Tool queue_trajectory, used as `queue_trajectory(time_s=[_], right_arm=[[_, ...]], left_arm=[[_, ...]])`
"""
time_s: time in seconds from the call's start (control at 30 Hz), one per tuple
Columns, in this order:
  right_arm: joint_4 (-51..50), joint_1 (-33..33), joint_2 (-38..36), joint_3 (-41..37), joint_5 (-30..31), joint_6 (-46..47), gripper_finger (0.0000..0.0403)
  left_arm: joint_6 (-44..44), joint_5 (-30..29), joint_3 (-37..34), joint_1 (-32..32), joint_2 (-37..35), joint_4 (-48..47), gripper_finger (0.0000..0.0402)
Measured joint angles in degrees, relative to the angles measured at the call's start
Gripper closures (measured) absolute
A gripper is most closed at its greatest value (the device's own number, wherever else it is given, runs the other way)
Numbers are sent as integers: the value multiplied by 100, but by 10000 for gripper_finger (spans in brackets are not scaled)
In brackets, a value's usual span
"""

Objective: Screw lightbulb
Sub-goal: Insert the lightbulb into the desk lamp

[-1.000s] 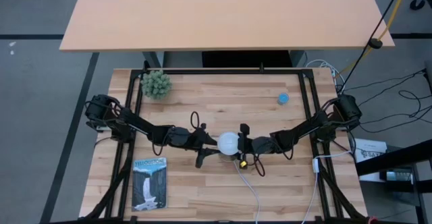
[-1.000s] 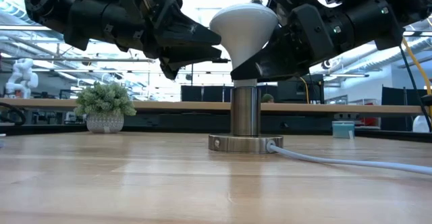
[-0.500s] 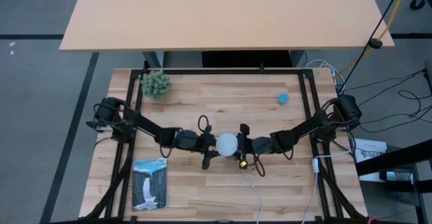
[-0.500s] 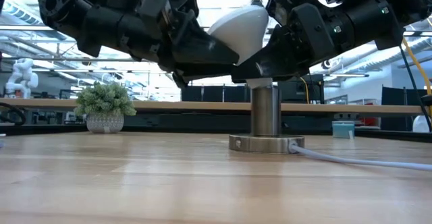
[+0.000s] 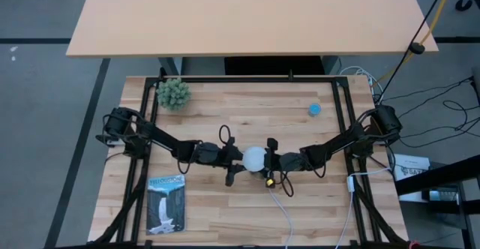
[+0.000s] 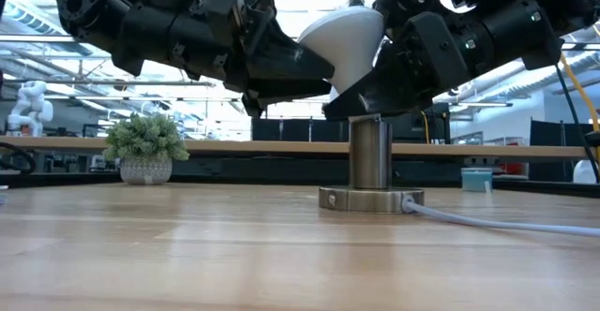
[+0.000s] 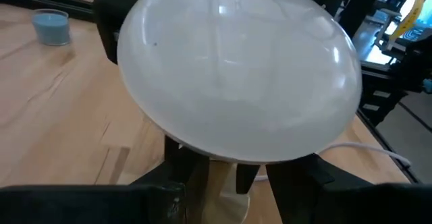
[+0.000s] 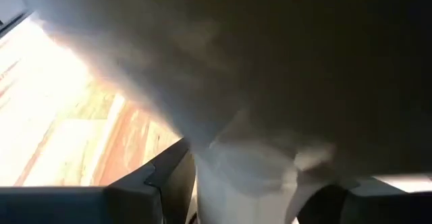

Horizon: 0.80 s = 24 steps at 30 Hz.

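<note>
Both claws meet mid-worktop: the left claw reaches under the lightbulb's dome, the right claw clamps its neck. The bulb sits tilted above the socket, its base at the socket's mouth. Seating looks unfinished; straightening and the turning itself appear left to do.

The white lightbulb sits tilted, dome up, apparently just above the steel socket.
</note>
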Motion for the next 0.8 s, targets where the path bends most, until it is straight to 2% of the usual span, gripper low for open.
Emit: queue_trajectory(time_s=[0.63, 0.8], right_arm=[[154, -39, -125, -1, -258, 3, 204], [-380, -35, -255, -1, -285, 31, 204]], left_arm=[[262, 42, 231, -2, -29, -221, 258], [243, 21, 247, 2, -29, -390, 258]])
